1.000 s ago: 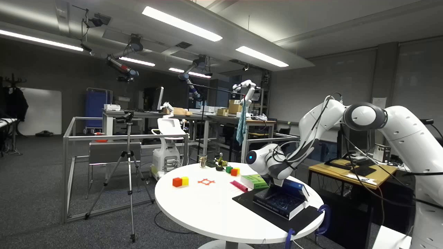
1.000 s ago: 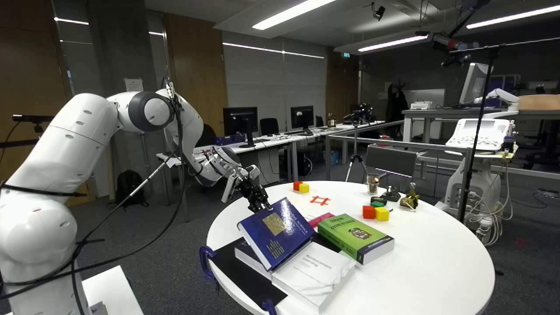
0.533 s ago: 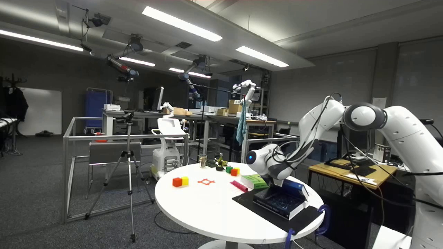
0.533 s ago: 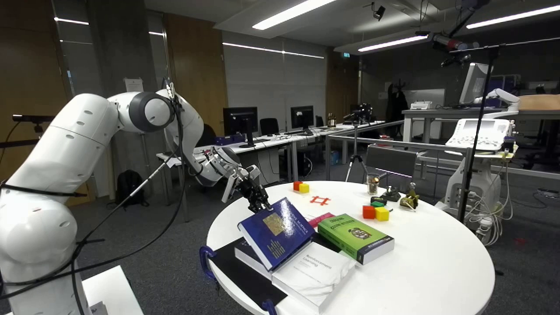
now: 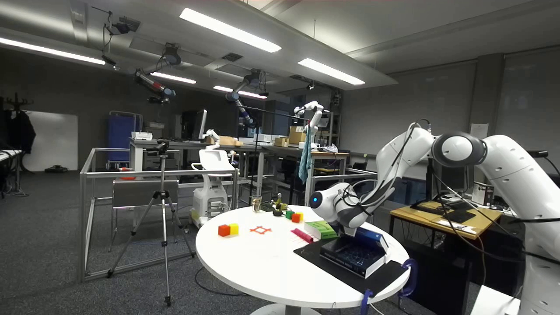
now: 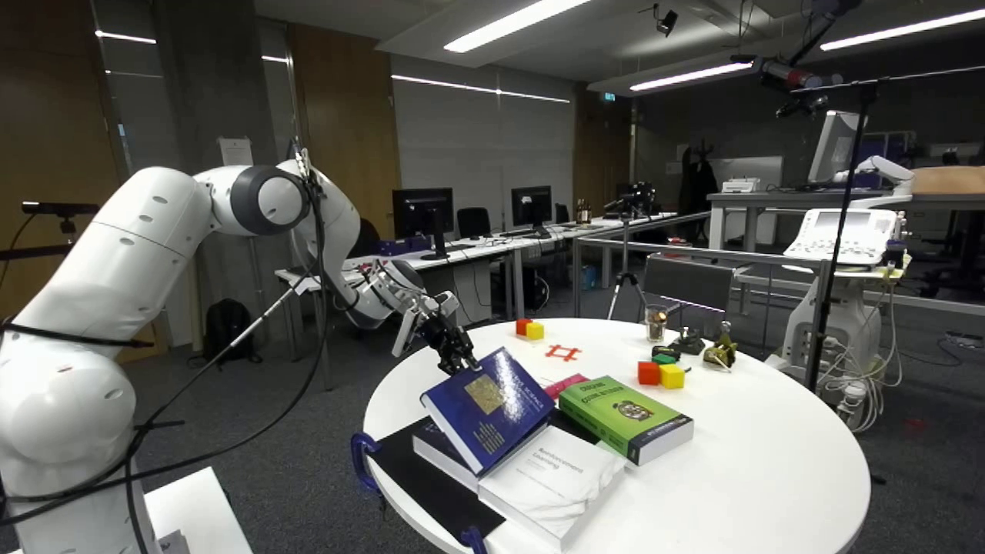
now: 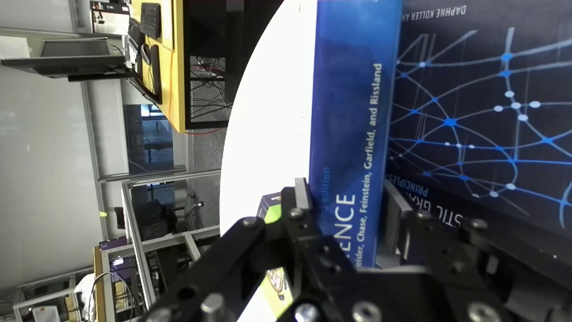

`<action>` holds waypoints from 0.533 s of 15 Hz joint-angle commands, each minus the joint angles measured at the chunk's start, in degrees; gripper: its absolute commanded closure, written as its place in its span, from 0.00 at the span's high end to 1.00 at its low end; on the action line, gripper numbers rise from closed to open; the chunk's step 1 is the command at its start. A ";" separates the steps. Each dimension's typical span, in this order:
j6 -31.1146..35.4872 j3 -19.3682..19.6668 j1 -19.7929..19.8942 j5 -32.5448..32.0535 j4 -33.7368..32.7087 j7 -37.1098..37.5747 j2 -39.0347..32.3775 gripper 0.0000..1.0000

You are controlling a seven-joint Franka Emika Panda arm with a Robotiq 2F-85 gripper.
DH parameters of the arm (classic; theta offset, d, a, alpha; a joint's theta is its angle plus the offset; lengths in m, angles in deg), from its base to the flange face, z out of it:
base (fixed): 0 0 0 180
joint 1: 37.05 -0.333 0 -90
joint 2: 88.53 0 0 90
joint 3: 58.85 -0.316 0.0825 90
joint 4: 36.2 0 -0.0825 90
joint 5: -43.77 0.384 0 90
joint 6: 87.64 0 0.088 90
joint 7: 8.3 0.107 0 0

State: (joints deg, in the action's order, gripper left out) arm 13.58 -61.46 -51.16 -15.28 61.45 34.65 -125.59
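Over the white surface (image 6: 769, 454), the end effector (image 7: 350, 196) pinches a blue book (image 6: 492, 415). The blue book is tilted

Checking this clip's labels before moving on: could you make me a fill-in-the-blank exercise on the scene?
The tool is closed on a tilted book coloured ____.
The list of names on its spine ends with ____.
The white book reads "Reinforcement ____" on its cover.
The mat on the round table is coloured ____.

Missing words: blue; Rissland; Learning; black.
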 commanded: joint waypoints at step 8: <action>-1.46 -0.62 -0.25 0.59 -4.69 -5.81 -1.39 0.17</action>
State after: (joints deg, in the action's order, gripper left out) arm 13.64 -61.93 -51.19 -15.25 59.07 32.67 -127.08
